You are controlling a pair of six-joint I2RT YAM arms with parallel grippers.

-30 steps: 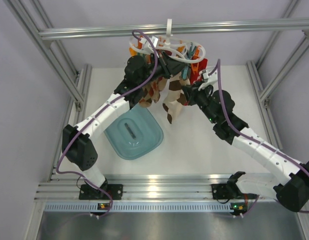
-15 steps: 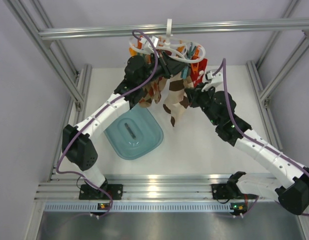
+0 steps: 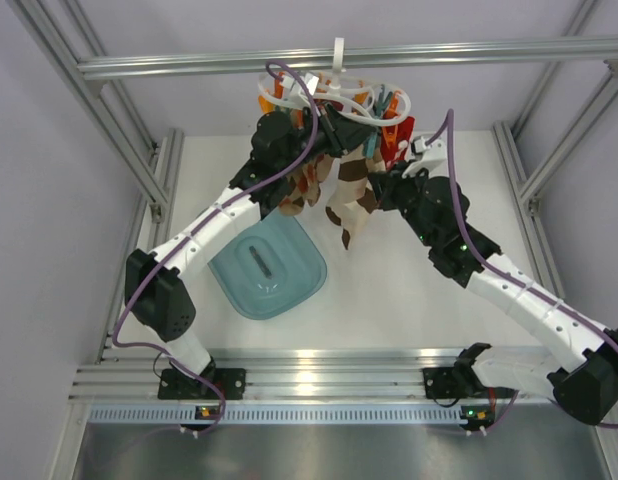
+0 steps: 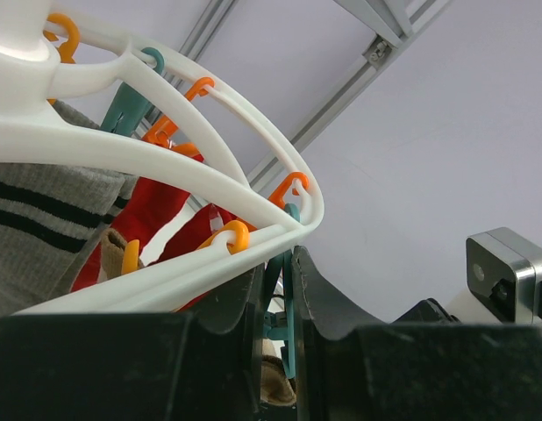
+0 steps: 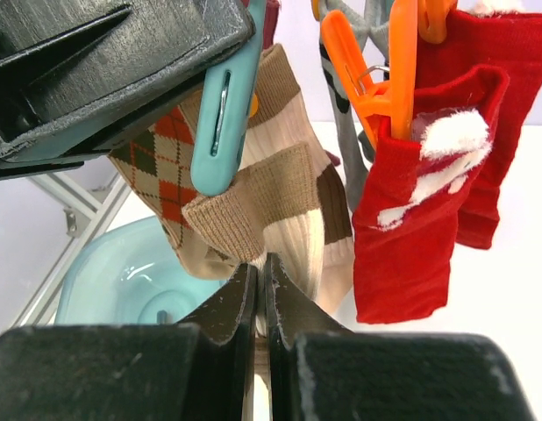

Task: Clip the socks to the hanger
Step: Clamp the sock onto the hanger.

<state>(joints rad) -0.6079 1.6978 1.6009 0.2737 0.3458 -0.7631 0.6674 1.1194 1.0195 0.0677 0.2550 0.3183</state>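
The white hanger hangs from the top bar, and its ring fills the left wrist view. My left gripper is shut on a teal peg just under the ring. My right gripper is shut on a cream-and-tan sock near its cuff and holds it up at that peg. The peg's lower tip overlaps the sock's tan cuff; I cannot tell whether it bites. The sock hangs down between the arms.
Red socks hang on orange pegs to the right. A brown argyle sock hangs to the left, and a grey striped sock hangs from the ring. A teal tub lid lies on the table below the left arm.
My right gripper has stayed in nearly the same place with the sock. The left gripper has stayed at the peg.
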